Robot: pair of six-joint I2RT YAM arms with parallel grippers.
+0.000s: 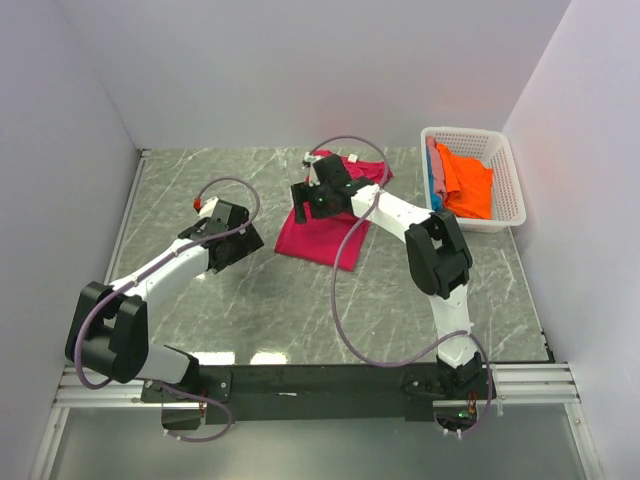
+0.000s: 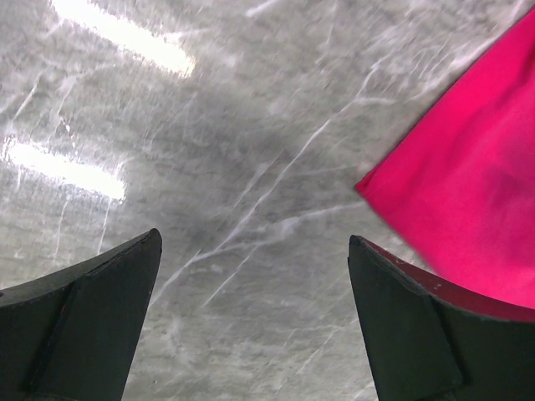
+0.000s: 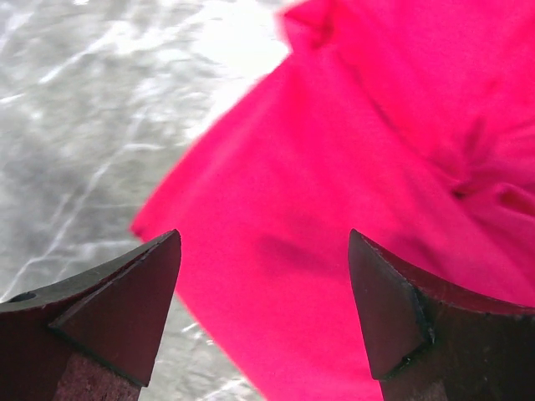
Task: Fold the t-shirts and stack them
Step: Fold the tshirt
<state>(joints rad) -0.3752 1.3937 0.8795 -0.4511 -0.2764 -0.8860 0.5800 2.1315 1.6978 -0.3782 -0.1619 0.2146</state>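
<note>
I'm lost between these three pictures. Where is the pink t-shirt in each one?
Top external: the pink t-shirt lies near the middle of the table, partly under the right arm.
Left wrist: one corner of it comes in from the right edge.
Right wrist: it fills the centre and right of the picture.
Shared landmark: the grey marbled table, bare to the shirt's left in every view.

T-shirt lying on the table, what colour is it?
The t-shirt is solid crimson-pink; the right wrist view shows it best.
</note>
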